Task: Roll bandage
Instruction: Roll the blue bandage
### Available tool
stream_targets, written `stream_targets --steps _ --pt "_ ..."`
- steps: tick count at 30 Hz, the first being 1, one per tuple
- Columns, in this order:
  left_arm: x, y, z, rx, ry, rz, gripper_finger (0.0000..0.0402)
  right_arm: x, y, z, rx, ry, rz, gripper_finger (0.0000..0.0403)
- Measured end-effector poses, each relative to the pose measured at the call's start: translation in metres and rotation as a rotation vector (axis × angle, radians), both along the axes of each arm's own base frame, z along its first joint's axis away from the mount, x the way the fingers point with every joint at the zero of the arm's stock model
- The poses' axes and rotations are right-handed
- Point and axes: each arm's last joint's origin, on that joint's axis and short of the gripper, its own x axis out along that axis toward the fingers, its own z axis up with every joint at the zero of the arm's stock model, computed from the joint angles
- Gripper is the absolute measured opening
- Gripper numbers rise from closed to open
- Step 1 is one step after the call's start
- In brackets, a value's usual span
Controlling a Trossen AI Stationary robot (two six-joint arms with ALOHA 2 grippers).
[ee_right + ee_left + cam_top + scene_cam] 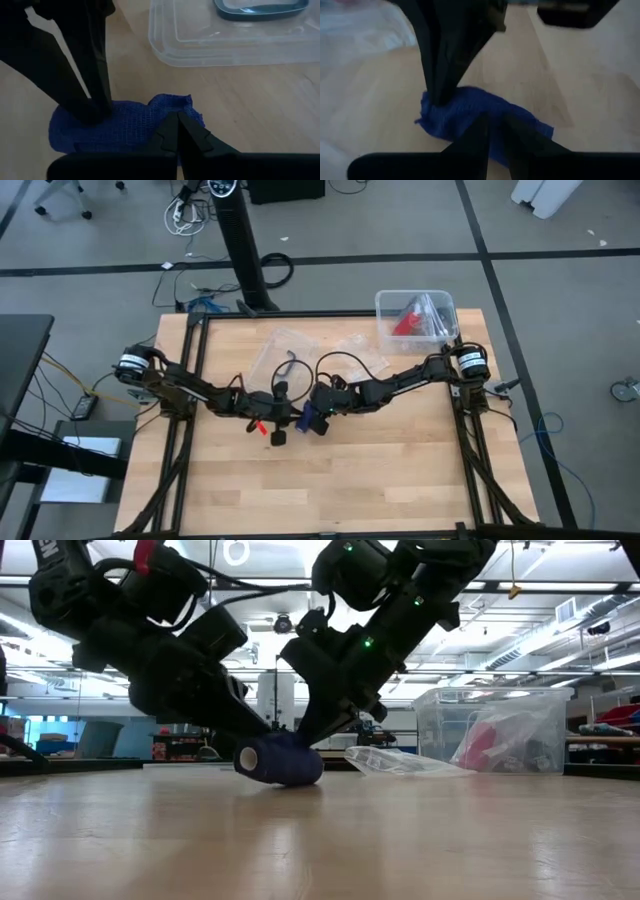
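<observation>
wooden table (400, 470) | on it: bandage (285, 762) roll, clear bags (285, 350), bin (415, 315), possibly lidless

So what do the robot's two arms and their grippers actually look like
Both arms are dark, jointed links with black cables looped along them. The left gripper has a red mark beside it; the right gripper ends in slim, tapered black fingers. Small green lights glow on one arm.

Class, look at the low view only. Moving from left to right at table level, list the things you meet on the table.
Blue rolled bandage → crumpled clear plastic bag → clear plastic bin holding a red item.
</observation>
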Motion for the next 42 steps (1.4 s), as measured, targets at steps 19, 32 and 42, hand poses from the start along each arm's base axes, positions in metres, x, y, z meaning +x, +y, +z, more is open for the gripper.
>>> stream_targets --steps 19,32,42 --pt "0.005 -0.004 -0.016 -0.003 0.015 -0.006 0.0053 0.002 0.011 0.020 -0.071 -0.115 0.035 0.0001" --pt "0.005 -0.004 -0.016 0.000 0.012 -0.003 0.0053 0.002 0.022 -0.003 -0.015 -0.039 0.064 0.0001" --pt "0.005 -0.004 -0.017 0.001 0.014 -0.002 0.0053 -0.003 0.033 -0.005 -0.009 0.003 0.062 0.0000"
